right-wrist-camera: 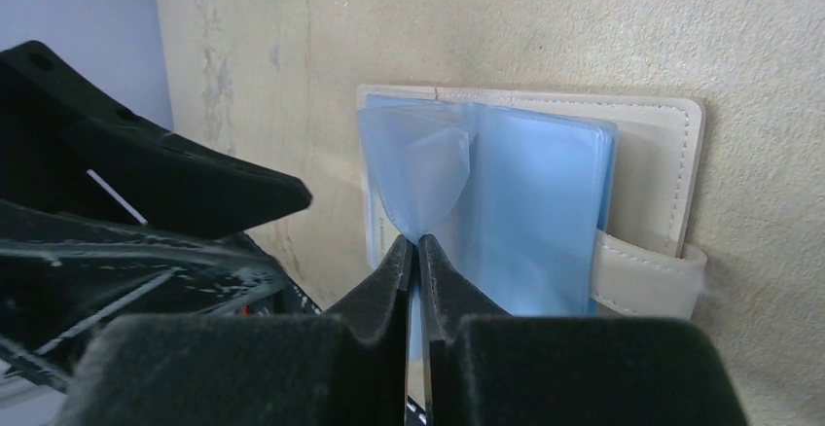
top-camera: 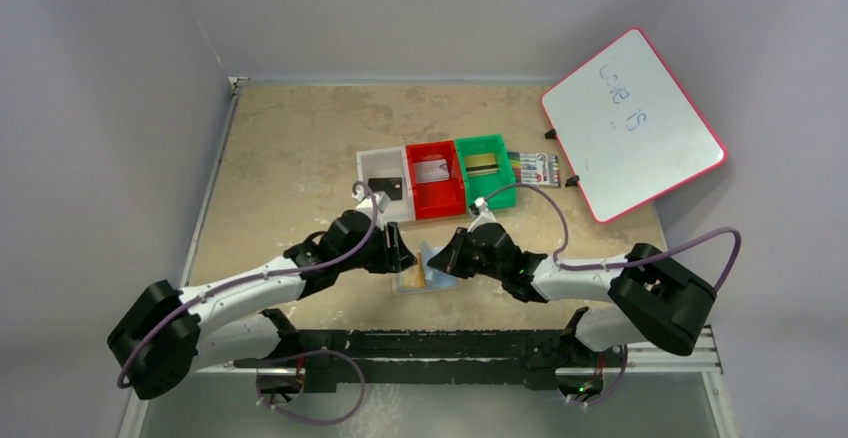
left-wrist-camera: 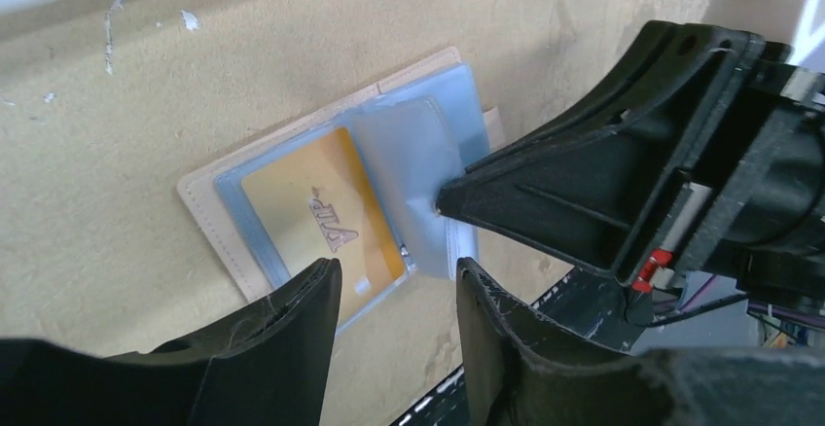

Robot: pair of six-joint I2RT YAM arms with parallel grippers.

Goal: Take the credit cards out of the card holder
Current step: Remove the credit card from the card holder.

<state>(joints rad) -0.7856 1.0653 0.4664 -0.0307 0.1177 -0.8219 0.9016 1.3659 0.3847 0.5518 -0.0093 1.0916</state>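
Observation:
The tan card holder lies open on the table between the two arms. In the left wrist view its tan border frames a gold card marked VIP, tucked in a light-blue pocket. My right gripper is shut on the edge of a light-blue sleeve and holds it lifted off the holder; from above that gripper sits at the holder's right side. My left gripper hovers open at the gold card's near edge, nothing between its fingers; from above it is at the holder's left.
Behind the holder stand a white bin with a black card, a red bin with a card and a green bin with a card. A marker pack and a tilted whiteboard are at the back right.

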